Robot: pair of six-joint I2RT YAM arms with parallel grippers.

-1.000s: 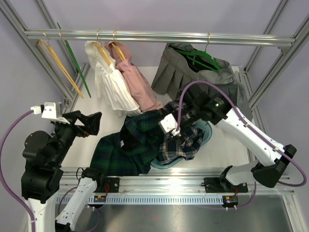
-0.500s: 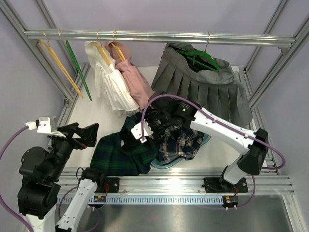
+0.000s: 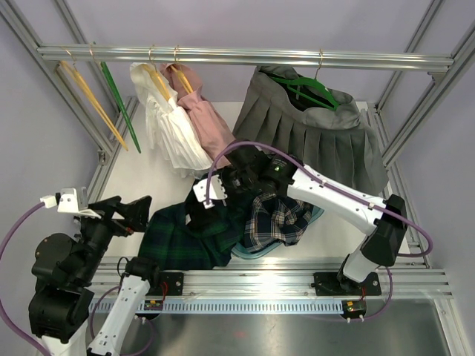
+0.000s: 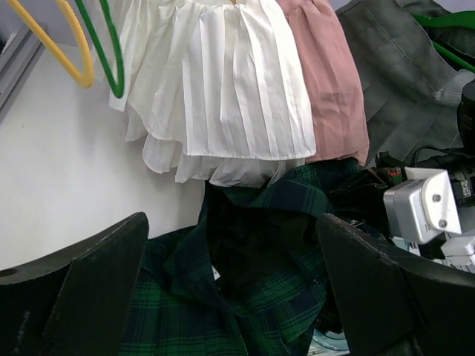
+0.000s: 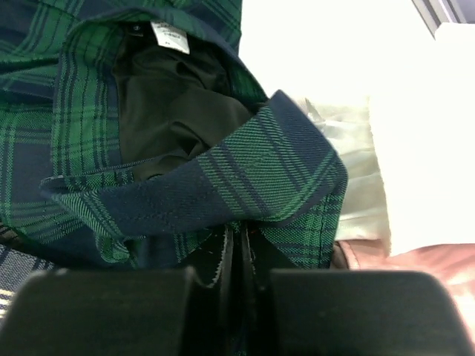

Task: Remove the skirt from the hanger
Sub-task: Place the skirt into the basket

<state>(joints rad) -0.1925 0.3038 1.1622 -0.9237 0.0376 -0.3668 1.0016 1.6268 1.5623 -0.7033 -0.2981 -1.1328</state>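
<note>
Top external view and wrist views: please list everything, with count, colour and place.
rail: one, silver, overhead
yellow hanger: at least one, rail's left end
bare green hanger: one, beside it
white skirt: one, hung left
pink skirt: one, beside white
grey skirt: one, hung right
tartan skirt: one, dark green, on table
checked garment: one, blue-white, right of tartan
table: one, white
left gripper: one, black, open, empty
right gripper: one, black, shut on tartan skirt
</note>
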